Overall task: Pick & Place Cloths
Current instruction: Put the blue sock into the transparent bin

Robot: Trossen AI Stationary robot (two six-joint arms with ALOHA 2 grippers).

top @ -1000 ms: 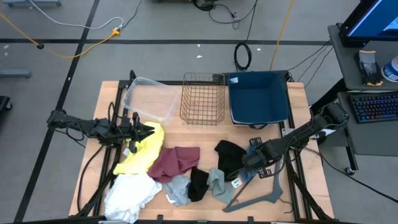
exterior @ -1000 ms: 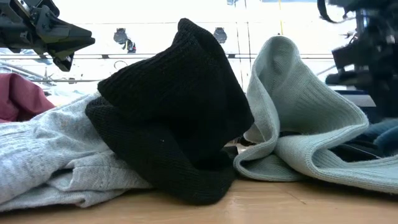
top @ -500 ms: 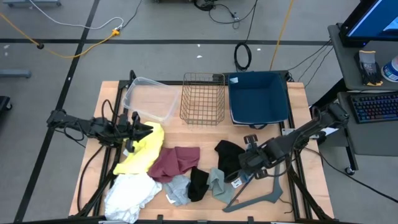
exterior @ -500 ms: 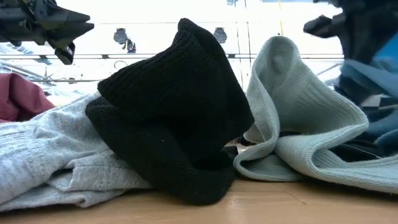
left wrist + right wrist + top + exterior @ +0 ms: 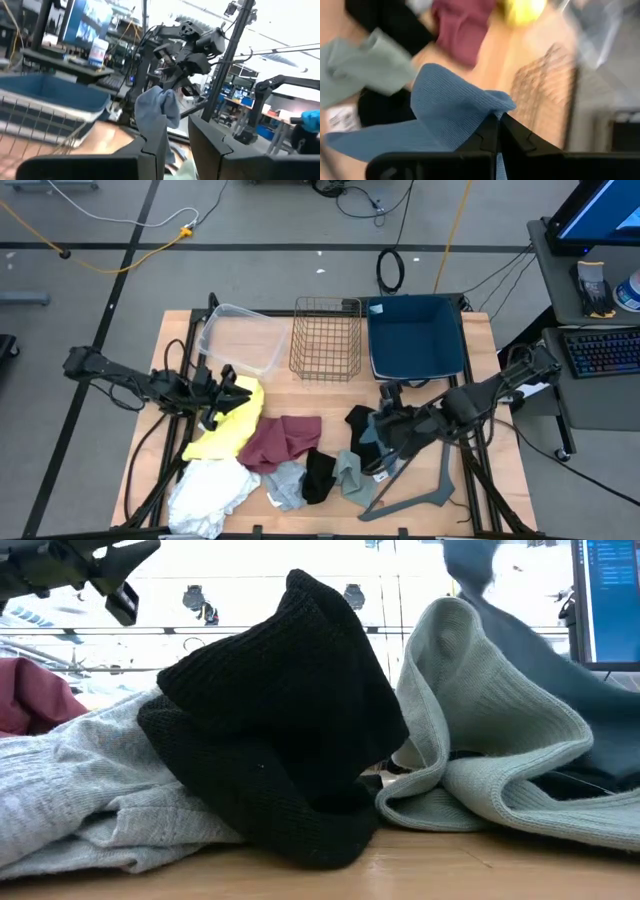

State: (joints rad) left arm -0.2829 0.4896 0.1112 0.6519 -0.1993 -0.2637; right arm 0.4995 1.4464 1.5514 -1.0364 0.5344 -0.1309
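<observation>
My right gripper (image 5: 386, 430) hangs over the black cloth (image 5: 365, 428) at the table's right and is shut on the grey-blue cloth (image 5: 450, 100), which shows raised in the left wrist view (image 5: 155, 107) and streams down in the low view (image 5: 540, 640). My left gripper (image 5: 235, 392) hovers open above the yellow cloth (image 5: 230, 428), touching nothing. White (image 5: 210, 485), maroon (image 5: 285, 440), light grey (image 5: 285, 485), a second black (image 5: 280, 730) and pale grey-green (image 5: 480, 740) cloths lie crumpled on the near half of the table. My right gripper pinches a bunched peak of the grey-blue cloth (image 5: 487, 107) between its two shut fingers (image 5: 512, 135). The cloth hangs slack below the gripper, its upper part lifted clear (image 5: 152, 100). Its lower end (image 5: 600, 730) drops behind the pale cloth, so whether it rests on anything stays hidden.
A clear plastic tub (image 5: 240, 340), a wire basket (image 5: 325, 338) and a blue bin (image 5: 415, 338) stand in a row along the far edge. A grey plastic hanger (image 5: 415, 495) lies at the near right. Bare wood shows between the containers and the cloths.
My right gripper has moved toward the table's left and upward with the grey-blue cloth, drawing it off the table beside the black cloth so that it now hangs from the fingers. My left gripper has tipped slightly upward over the yellow cloth.
</observation>
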